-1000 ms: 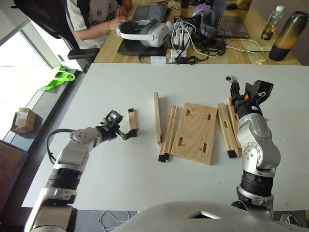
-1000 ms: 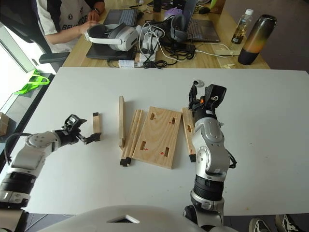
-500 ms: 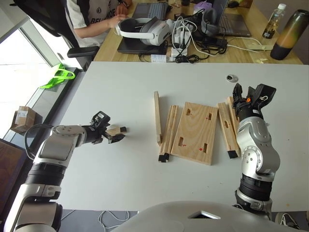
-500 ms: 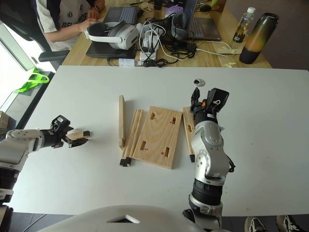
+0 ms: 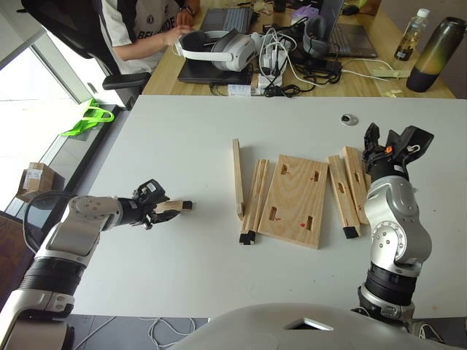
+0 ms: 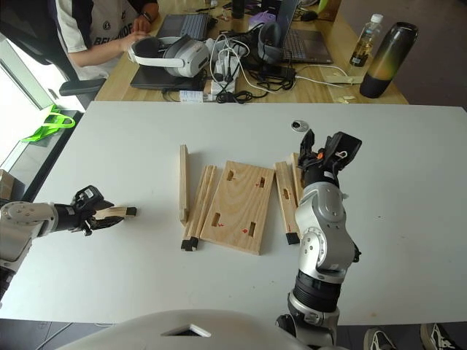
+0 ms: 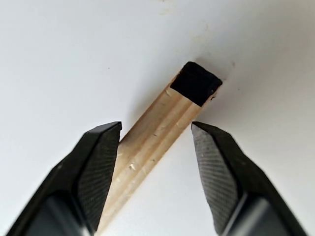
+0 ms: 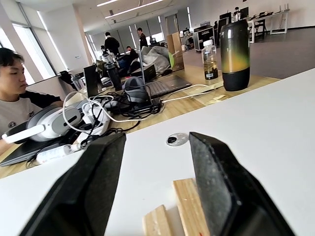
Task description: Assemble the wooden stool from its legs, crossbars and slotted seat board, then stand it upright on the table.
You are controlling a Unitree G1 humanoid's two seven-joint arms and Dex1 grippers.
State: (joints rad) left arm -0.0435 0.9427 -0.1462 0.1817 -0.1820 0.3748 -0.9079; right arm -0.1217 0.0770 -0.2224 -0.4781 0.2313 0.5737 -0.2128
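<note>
Half the short bar [image 5: 176,208] hides inside closing left claw [image 7: 157,130]; right claw [image 8: 155,142] gapes too.

Bare white desk [image 5: 219,277] lies open along the far edge, the near edge and toward the right edge. Blocking the middle: the flat seat board [image 5: 293,199] with long wooden bars [image 5: 238,178] lying close on both sides. One short bar [image 5: 175,208] is well apart, near the left edge.
</note>
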